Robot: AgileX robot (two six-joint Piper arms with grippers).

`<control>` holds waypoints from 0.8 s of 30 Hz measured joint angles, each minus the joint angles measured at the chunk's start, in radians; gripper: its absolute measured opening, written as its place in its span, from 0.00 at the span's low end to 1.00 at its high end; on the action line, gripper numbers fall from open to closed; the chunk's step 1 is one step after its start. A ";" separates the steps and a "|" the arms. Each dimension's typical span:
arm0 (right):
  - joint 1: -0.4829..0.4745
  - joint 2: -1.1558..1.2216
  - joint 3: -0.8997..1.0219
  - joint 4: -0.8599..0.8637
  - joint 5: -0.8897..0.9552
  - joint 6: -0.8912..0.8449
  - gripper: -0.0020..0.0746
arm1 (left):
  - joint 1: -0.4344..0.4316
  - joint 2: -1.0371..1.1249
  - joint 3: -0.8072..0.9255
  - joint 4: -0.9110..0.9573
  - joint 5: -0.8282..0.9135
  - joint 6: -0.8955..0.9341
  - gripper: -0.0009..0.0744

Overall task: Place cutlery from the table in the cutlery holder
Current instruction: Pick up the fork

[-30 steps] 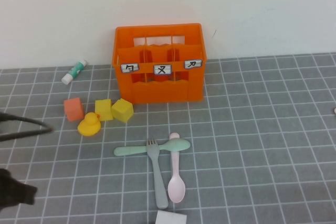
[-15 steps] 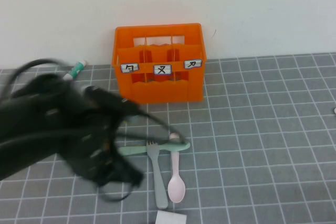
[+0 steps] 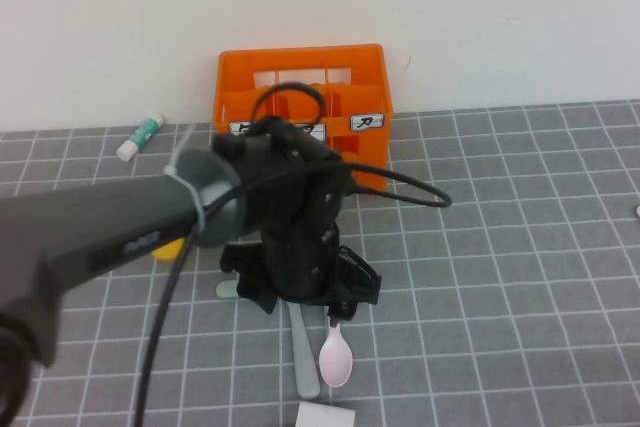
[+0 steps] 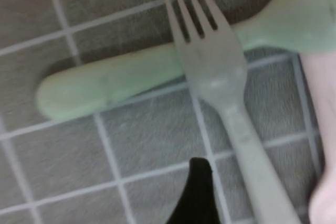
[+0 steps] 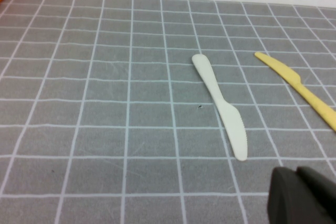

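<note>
Now, with the left tool (image 3: 305,292) released above the grey-green fork (image 4: 220,77), which lies across the mint-green spoon (image 4: 105,85) on the bench (image 3: 500,247), straddle only the fork's handle; the right tool (image 5: 302,198) sits clenched near two knives.
</note>
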 joint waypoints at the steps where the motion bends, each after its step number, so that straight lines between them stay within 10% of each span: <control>1: 0.000 0.000 0.000 0.000 0.000 0.000 0.02 | 0.000 0.015 -0.002 -0.002 -0.003 -0.017 0.74; 24: 0.000 0.000 0.000 0.000 0.000 0.000 0.02 | 0.000 0.031 0.071 0.055 -0.187 -0.219 0.74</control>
